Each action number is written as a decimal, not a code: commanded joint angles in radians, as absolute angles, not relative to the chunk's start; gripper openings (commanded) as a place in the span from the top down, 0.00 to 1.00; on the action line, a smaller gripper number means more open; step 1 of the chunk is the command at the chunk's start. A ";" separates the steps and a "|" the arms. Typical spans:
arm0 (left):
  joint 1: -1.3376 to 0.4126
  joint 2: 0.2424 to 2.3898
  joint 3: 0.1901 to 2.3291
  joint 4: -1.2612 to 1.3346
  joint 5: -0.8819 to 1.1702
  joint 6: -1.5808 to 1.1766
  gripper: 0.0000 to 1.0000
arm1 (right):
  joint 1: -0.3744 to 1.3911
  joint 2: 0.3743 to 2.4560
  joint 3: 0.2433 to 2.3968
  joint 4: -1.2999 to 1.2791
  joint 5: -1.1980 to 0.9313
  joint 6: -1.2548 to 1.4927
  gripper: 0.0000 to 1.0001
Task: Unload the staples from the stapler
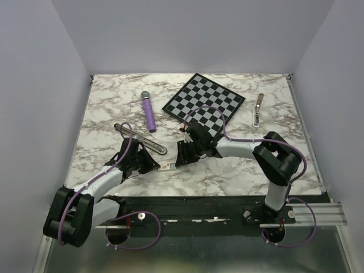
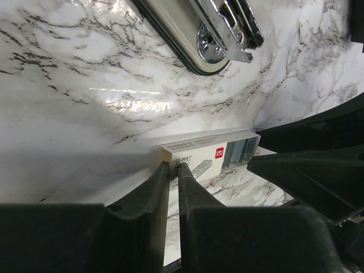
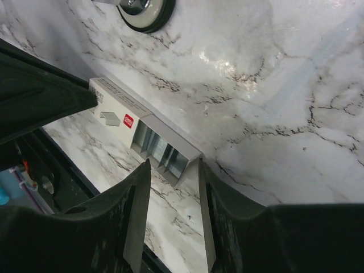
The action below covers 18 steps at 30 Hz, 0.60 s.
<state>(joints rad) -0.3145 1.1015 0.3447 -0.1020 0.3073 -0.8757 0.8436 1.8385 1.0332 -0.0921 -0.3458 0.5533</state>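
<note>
The stapler (image 1: 147,143) lies flat on the left half of the marble surface (image 1: 239,170). Its long axis runs on a diagonal from far-left to near-right, and its rounded dark end points near-right, toward both tools. Neither tool touches it (the wrist views catch only that rounded end at their top edge).

Just off that end, apart from it, lies a small white staple box (image 1: 166,167) with rows of staples showing at its open right end. The left tool (image 2: 173,170) is at the box's closed end with its fingers drawn nearly together; I cannot tell whether they pinch the box. The right tool (image 3: 172,170) has its fingers apart, one on either side of the open end; I cannot tell whether they press on it.

Beyond the stapler lies a purple cylinder (image 1: 149,114). A checkerboard (image 1: 203,103) is to its right and a pale bar (image 1: 259,109) farther right.
</note>
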 commanded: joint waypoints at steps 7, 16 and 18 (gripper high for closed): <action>-0.324 1.104 0.291 -0.015 0.360 -0.928 0.84 | 0.890 1.879 1.045 0.064 -0.396 0.702 0.53; -0.337 1.118 0.281 0.020 0.365 -0.956 0.84 | 0.908 1.893 1.051 0.095 -0.335 0.775 0.53; -0.342 1.121 0.278 0.034 0.370 -0.966 0.84 | 0.910 1.901 1.046 0.115 -0.328 0.805 0.53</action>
<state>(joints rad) -0.3176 1.1057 0.2974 -0.0158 0.3332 -0.9371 0.8871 1.8721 1.0332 0.0284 -0.3439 0.7292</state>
